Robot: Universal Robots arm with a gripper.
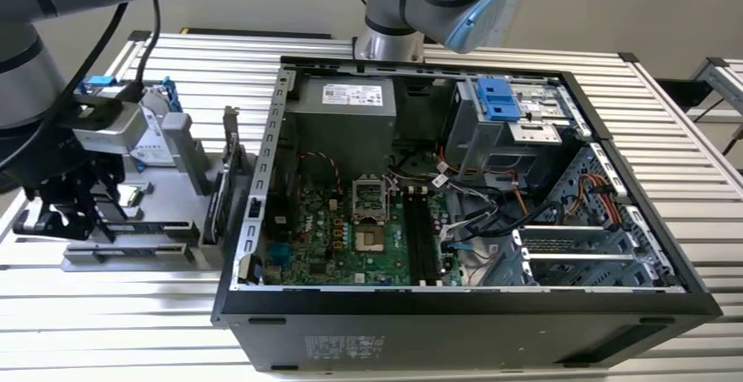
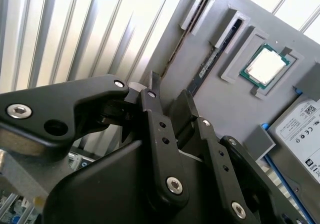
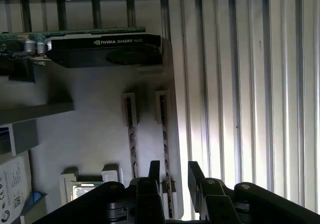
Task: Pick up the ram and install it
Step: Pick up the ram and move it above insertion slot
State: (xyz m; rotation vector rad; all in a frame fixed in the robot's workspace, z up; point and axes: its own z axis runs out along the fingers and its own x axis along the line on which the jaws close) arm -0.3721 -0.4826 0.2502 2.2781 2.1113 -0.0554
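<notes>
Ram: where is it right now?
In the first wrist view the ram stands on edge in the grey tray, in its edge slot beside a second stick, in line with the open end effector.

In the first wrist view one end of the ram (image 3: 163,144) vanishes behind the end effector (image 3: 174,178), whose dark body also covers most of the processor (image 3: 85,185). The hard drive (image 3: 12,184) runs off the edge in both wrist views, with just a corner showing.
</notes>
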